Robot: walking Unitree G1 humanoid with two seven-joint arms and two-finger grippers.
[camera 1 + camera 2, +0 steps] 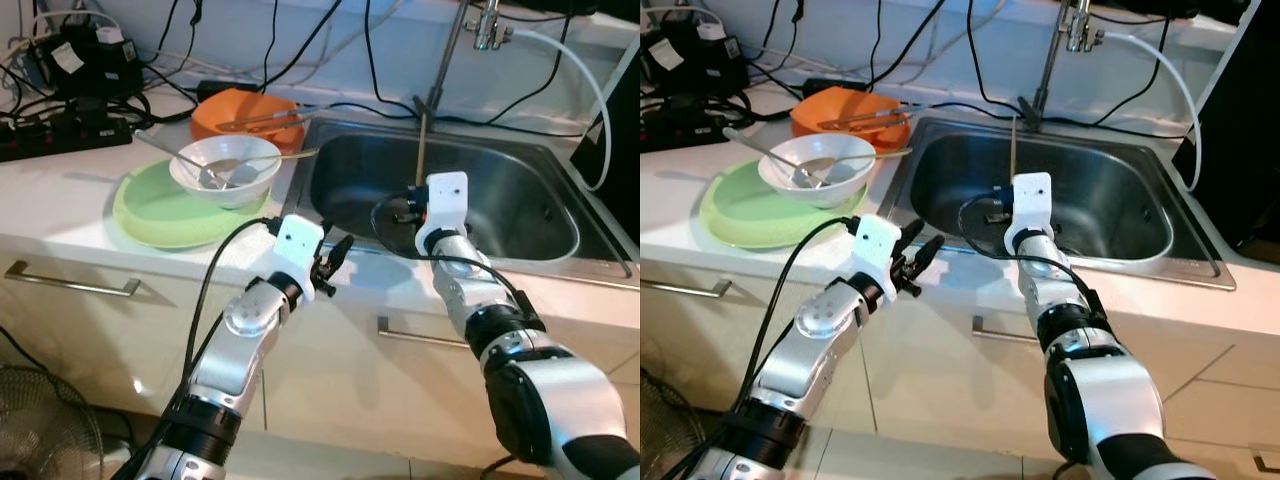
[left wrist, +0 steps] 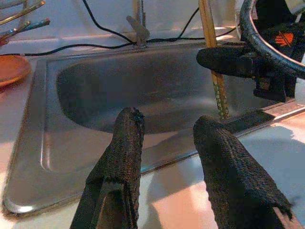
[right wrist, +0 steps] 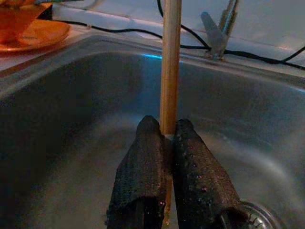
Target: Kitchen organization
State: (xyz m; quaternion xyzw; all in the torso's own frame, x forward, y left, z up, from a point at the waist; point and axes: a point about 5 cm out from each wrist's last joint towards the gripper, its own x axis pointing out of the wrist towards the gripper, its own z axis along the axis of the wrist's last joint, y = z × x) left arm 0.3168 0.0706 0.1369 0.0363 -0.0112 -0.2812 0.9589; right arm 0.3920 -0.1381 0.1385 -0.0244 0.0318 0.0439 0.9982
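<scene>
Wooden chopstick (image 3: pixel 170 62) stands pinched upright in my right hand (image 3: pixel 164 143): light, stiff, slippery, held low; my left hand (image 2: pixel 167 143) gapes empty.

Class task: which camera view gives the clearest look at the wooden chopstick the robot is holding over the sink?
The right wrist view: the chopstick stands upright, close up, clamped between the right hand's fingers. The left wrist view shows it from the side beside the open left hand. In the eye views it is a thin stick above the sink.
</scene>
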